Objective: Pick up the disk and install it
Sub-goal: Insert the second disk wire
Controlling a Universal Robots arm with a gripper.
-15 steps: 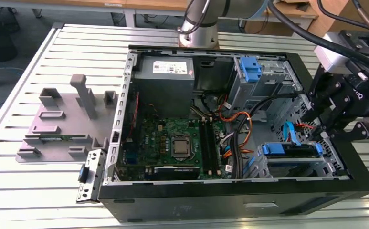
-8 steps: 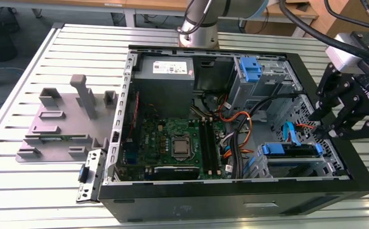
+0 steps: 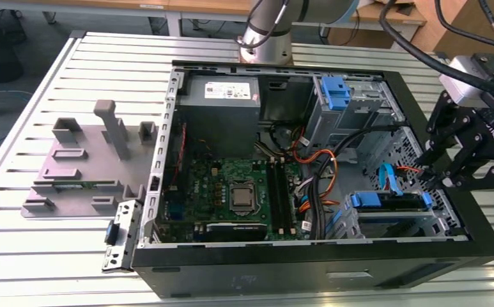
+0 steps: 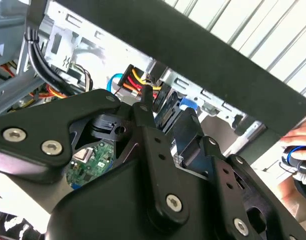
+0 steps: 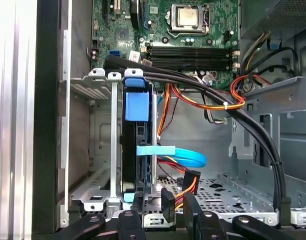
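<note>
fixture (image 3: 85, 160): grey, on counter (image 3: 42, 256), exterior view's left of PC case (image 3: 315, 272)
mobo (image 3: 229, 192): flat in case, centre
disk (image 3: 389, 199): w/ blue rails, seated in drive cage at exterior view's right; edge-on in first wrist view (image 5: 138, 150)
gripper (image 3: 451, 176): over case's right edge, just beside disk; fingers (image 5: 192, 210) apart, empty

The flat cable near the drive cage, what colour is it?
Light blue cable, clearest in the first wrist view.
</note>
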